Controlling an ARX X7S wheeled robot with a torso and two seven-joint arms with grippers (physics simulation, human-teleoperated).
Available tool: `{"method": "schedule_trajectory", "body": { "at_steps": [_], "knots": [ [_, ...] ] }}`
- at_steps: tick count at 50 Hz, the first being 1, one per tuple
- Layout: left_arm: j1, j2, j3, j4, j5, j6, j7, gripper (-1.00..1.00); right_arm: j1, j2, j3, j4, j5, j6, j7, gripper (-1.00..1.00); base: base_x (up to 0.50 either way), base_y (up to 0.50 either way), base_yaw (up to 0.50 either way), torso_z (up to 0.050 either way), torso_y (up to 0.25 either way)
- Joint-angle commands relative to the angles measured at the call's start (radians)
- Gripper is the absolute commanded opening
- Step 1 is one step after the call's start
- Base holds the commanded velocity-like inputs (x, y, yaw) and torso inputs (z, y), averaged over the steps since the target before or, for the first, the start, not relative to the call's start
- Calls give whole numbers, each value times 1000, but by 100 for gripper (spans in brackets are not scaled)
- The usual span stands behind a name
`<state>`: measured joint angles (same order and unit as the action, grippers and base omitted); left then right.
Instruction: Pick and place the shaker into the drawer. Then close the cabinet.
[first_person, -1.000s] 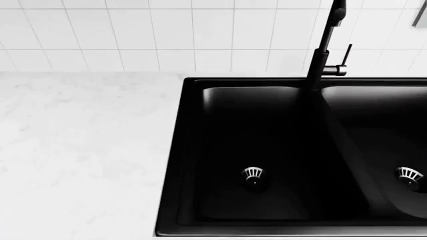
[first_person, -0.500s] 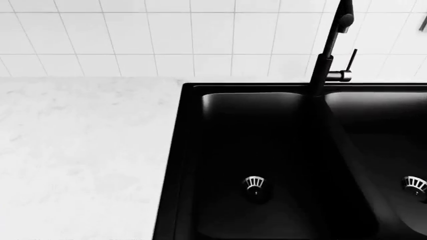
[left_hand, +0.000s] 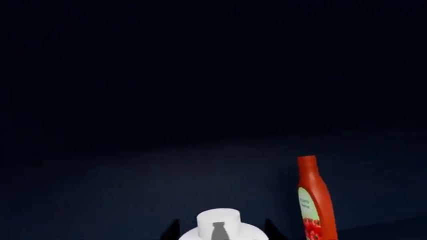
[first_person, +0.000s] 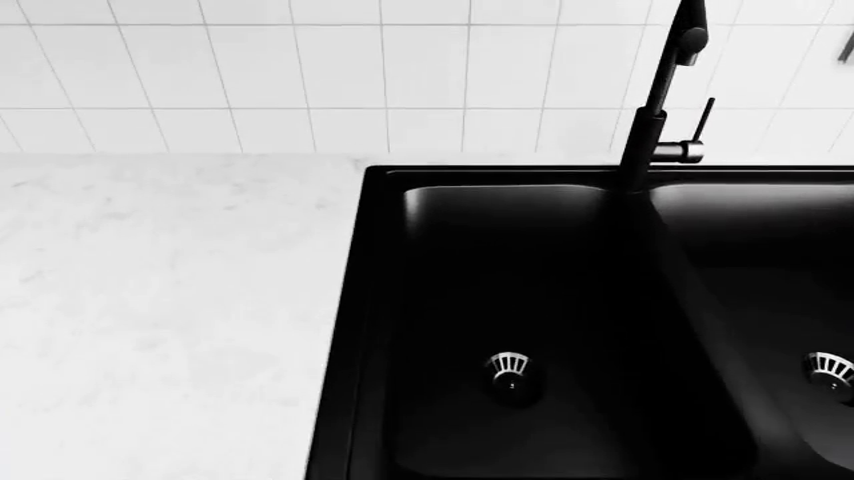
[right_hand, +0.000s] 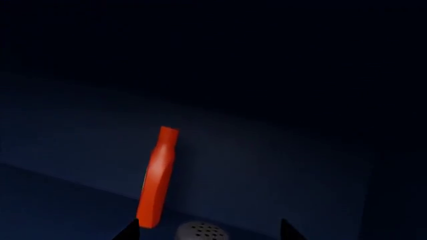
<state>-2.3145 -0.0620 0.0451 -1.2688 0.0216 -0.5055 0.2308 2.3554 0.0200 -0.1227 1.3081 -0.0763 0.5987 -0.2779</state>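
The right wrist view looks into the dark navy cabinet (right_hand: 287, 165). Only the grey, hole-dotted cap of the shaker (right_hand: 200, 231) shows at the frame's edge. It sits between the tips of my right gripper (right_hand: 208, 231), which stand wide apart and clear of it, so that gripper is open. In the left wrist view a white bottle-shaped thing with a grey mark (left_hand: 220, 225) fills the gap of my left gripper (left_hand: 222, 232). Whether those fingers touch it is unclear. The head view shows neither arm, shaker, drawer nor cabinet.
A red ketchup bottle (left_hand: 313, 200) stands in the cabinet, and it shows beside the shaker (right_hand: 157, 180). The head view shows a white marble counter (first_person: 160, 300), a black double sink (first_person: 354, 320), a black faucet (first_person: 654, 110) and a tiled wall.
From one second to half a second ago the head view shifted, so the sink and counter slid lower in the frame. Since then it has held still.
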Motion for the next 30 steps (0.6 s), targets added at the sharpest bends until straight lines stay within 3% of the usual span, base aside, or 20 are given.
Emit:
{"method": "schedule_trajectory", "body": {
  "at_steps": [1, 19, 26, 30],
  "knots": [
    [-42, 6, -34, 125, 44, 130, -59, -100, -1, 2, -33, 1, 42, 22, 3, 100, 0, 0, 0, 0, 0],
    [-42, 1, -30, 125, 75, 257, -122, -100, -13, 4, -63, 1, 77, 31, 0, 100, 0, 0, 0, 0, 0],
    [-41, -18, 6, -40, 85, 331, -115, -100, -50, 3, -58, 1, 82, 21, -4, 100, 0, 0, 0, 0, 0],
    [57, -23, 21, -39, 32, 399, -79, -100, -96, 8, -56, 1, 82, 14, -3, 100, 0, 0, 0, 0, 0]
  ]
}}
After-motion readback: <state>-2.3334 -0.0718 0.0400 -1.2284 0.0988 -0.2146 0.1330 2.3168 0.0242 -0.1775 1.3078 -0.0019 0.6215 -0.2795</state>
